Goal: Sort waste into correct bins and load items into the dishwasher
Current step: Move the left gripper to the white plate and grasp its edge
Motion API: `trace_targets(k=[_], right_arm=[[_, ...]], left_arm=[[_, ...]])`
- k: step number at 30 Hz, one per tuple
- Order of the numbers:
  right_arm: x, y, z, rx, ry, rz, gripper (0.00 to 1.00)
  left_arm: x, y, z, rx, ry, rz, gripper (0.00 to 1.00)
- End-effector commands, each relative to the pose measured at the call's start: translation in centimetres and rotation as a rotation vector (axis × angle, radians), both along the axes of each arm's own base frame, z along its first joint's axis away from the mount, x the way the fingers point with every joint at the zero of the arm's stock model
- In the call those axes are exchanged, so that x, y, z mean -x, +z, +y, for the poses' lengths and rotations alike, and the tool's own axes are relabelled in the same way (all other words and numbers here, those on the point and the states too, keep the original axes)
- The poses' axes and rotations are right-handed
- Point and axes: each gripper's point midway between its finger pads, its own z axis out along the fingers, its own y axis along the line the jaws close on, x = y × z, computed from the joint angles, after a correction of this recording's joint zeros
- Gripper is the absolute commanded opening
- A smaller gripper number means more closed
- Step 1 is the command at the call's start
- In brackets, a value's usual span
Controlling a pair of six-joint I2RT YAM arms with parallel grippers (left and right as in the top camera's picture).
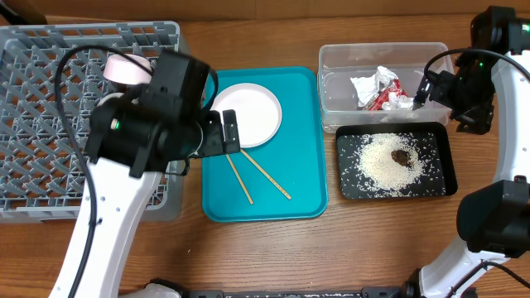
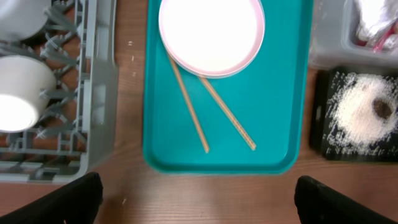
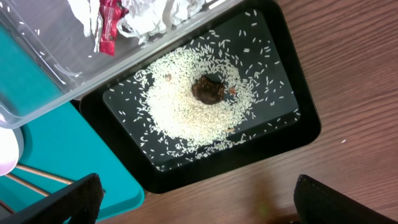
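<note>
A white plate (image 1: 248, 112) and two wooden chopsticks (image 1: 240, 178) lie on the teal tray (image 1: 302, 199). My left gripper (image 1: 230, 132) is open and empty, above the tray's left edge; the left wrist view shows the plate (image 2: 211, 34) and chopsticks (image 2: 188, 102) ahead of its jaws (image 2: 199, 202). The grey dish rack (image 1: 50, 124) holds a white bowl (image 2: 22, 93) and a cup (image 1: 128, 68). The clear tub (image 1: 331, 83) holds the red-and-white wrapper (image 1: 383, 98) and white paper (image 1: 368, 83). The black tray (image 1: 348, 186) holds rice (image 1: 389, 165) and a brown lump (image 1: 401, 155). My right gripper (image 1: 426, 89) is open and empty over the tub's right end.
The right wrist view shows the black tray (image 3: 298, 124) with the rice (image 3: 180, 106) and lump (image 3: 208, 90), the tub (image 3: 43, 68) and a corner of the teal tray (image 3: 62, 162). Bare wooden table (image 1: 373, 248) lies in front.
</note>
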Motion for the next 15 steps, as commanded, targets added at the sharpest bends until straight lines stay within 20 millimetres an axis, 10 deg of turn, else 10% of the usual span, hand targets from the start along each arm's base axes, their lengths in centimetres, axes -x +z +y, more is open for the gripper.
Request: trace_targets(k=[1, 8, 15], right_arm=[[0.2, 1.5, 0.0, 0.004, -0.003, -0.048, 1.00], [0.2, 1.5, 0.0, 0.004, -0.003, -0.048, 1.00], [0.2, 1.5, 0.0, 0.003, -0.003, -0.048, 1.00]], left_arm=[[-0.1, -1.6, -0.2, 0.005, -0.011, -0.044, 1.00], [-5.6, -3.7, -6.6, -0.111, -0.483, -0.222, 0.98], [-10.6, -13.4, -12.0, -0.188, -0.674, -0.138, 0.93]])
